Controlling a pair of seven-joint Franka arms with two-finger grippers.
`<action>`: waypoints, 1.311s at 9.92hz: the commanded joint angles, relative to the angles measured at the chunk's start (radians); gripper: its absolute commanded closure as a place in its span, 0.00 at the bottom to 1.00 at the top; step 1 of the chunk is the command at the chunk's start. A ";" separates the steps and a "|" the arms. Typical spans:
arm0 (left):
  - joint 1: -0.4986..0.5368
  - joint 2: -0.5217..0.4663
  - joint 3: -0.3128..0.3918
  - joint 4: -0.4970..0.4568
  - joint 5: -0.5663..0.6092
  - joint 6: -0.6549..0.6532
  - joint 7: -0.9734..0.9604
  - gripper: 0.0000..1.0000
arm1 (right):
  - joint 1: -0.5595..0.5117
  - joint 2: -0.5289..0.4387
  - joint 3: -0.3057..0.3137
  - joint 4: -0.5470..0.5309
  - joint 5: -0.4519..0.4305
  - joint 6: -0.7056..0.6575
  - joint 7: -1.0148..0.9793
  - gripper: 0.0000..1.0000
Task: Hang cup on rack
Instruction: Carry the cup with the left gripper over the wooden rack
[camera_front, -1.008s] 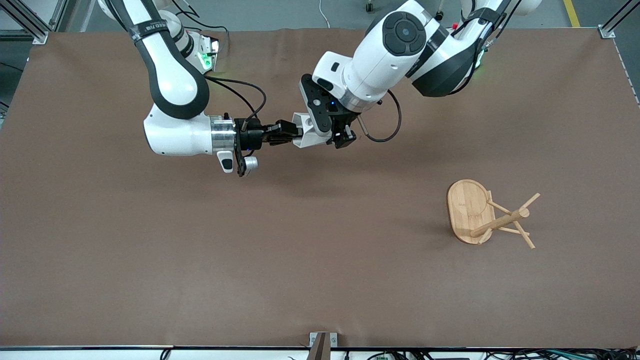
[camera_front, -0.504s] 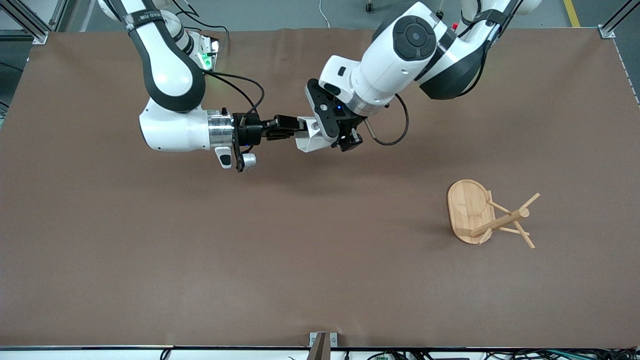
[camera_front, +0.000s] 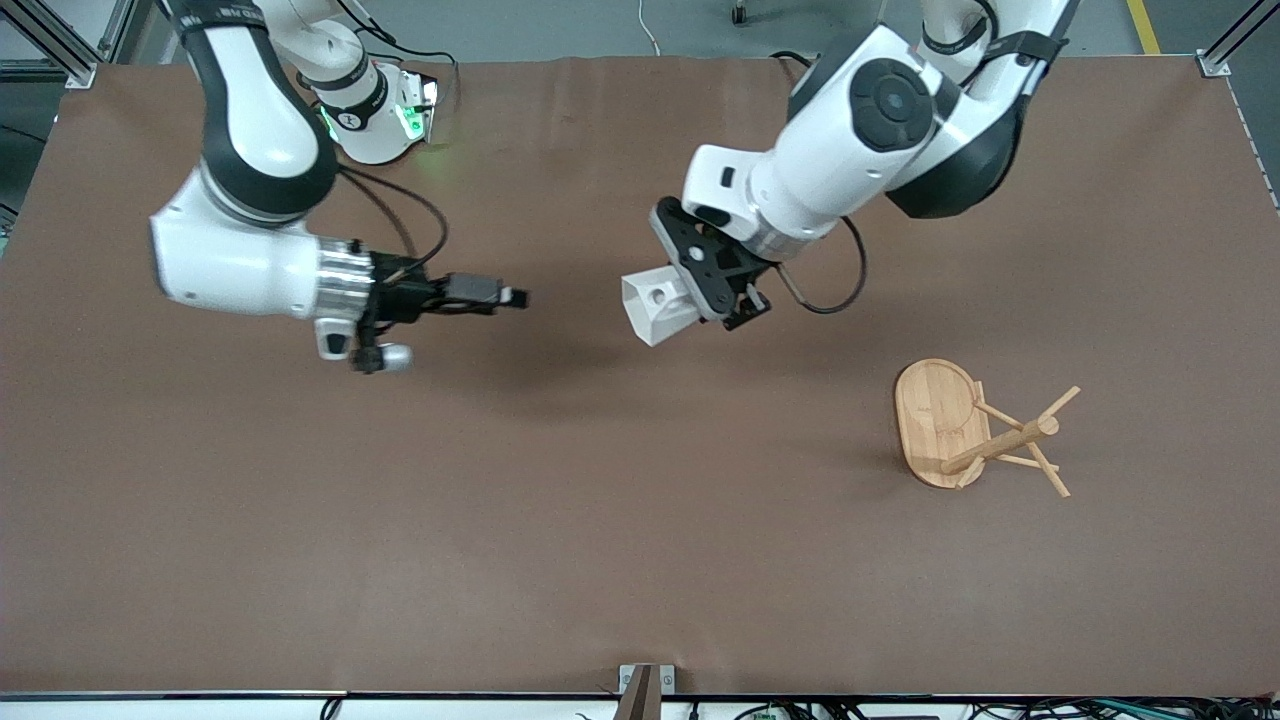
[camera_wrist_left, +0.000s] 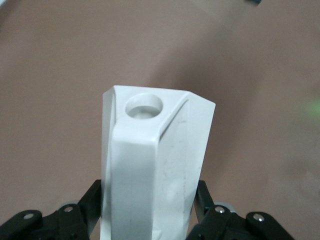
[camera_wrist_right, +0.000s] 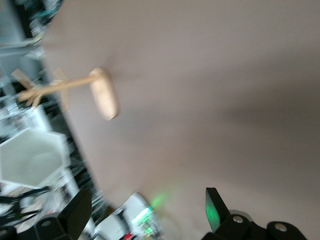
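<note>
The left gripper (camera_front: 690, 300) clamps the cup (camera_front: 655, 308) — the rack (camera_front: 975, 430) stands toward its own end. The right gripper (camera_front: 500, 297), empty and slightly parted, waits well apart.

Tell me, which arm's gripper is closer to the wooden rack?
Left. The left gripper, holding the cup, hangs mid-table, nearer the rack. The right gripper is over the right arm's end.

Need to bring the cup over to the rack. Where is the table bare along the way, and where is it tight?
Bare table runs from under the cup, held in the left gripper, to the rack. Tight only at the rack's pegs. The right gripper hangs open, apart.
</note>
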 joint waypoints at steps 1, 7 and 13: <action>0.086 -0.033 -0.002 -0.029 0.017 -0.036 -0.068 1.00 | -0.072 -0.060 0.014 0.015 -0.291 -0.010 0.142 0.00; 0.290 -0.179 0.061 -0.221 0.009 -0.056 -0.186 1.00 | -0.313 -0.087 0.016 0.145 -0.925 -0.143 0.065 0.00; 0.373 -0.280 0.077 -0.619 -0.042 0.321 -0.231 1.00 | -0.420 -0.156 -0.036 0.480 -0.831 -0.620 -0.061 0.00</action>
